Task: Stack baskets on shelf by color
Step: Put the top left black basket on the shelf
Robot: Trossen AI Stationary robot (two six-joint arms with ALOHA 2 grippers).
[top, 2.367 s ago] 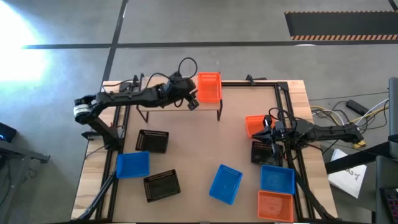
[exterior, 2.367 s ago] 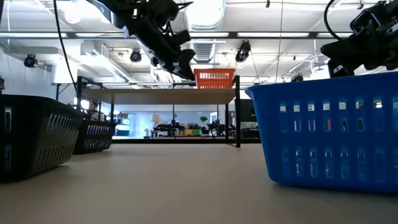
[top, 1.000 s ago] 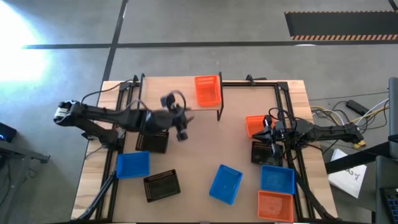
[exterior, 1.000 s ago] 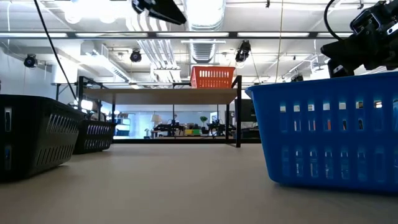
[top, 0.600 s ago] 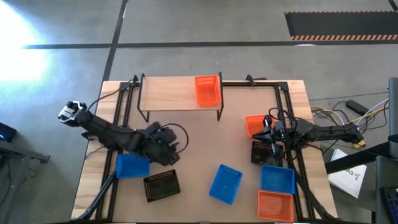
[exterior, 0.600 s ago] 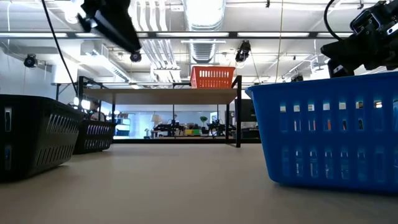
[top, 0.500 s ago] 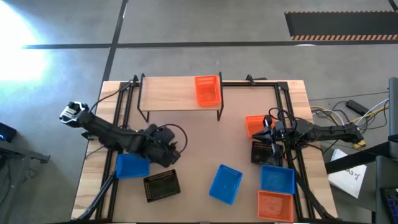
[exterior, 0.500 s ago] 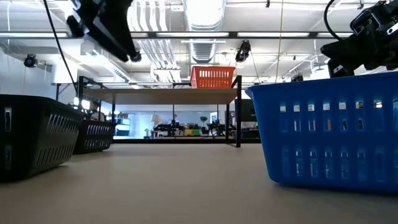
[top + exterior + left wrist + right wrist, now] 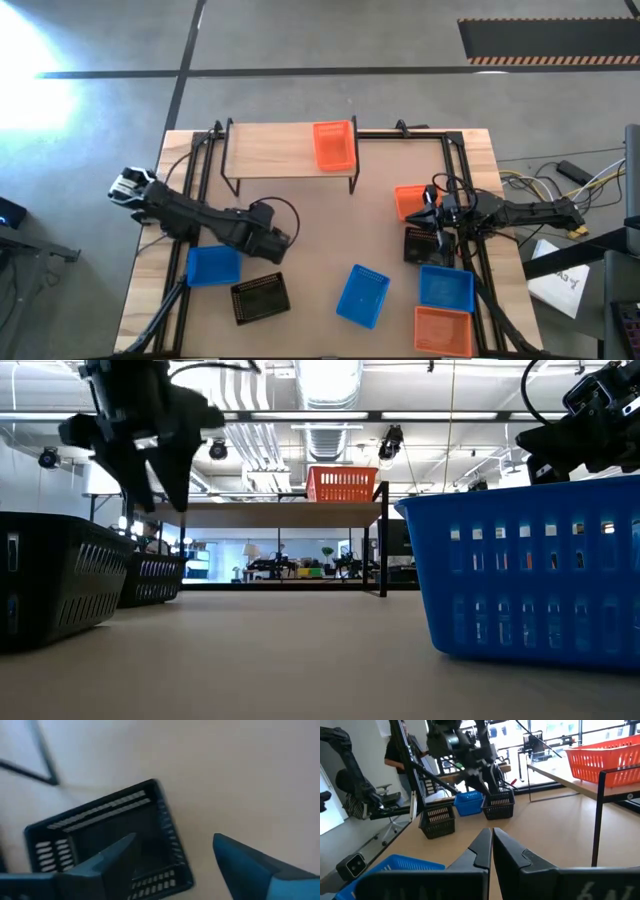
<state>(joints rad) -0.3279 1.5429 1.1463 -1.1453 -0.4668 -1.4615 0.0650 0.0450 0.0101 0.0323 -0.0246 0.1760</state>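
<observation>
My views: overhead, straight down on the light-wood plank shelf (image 9: 288,150); low, table-level, facing it (image 9: 265,507); right wrist, beside it (image 9: 580,774); left wrist, downward.

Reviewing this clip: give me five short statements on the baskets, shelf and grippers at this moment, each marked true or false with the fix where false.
1. One orange basket sits on the shelf. True.
2. The left gripper holds a blue basket. False: its fingers are open and empty, over a black basket.
3. The right gripper has its fingers shut. True.
4. Three black baskets sit on the shelf. False: no black basket is on it; the only basket there is orange.
5. A blue basket lies tilted near the table's middle front. True.
</observation>
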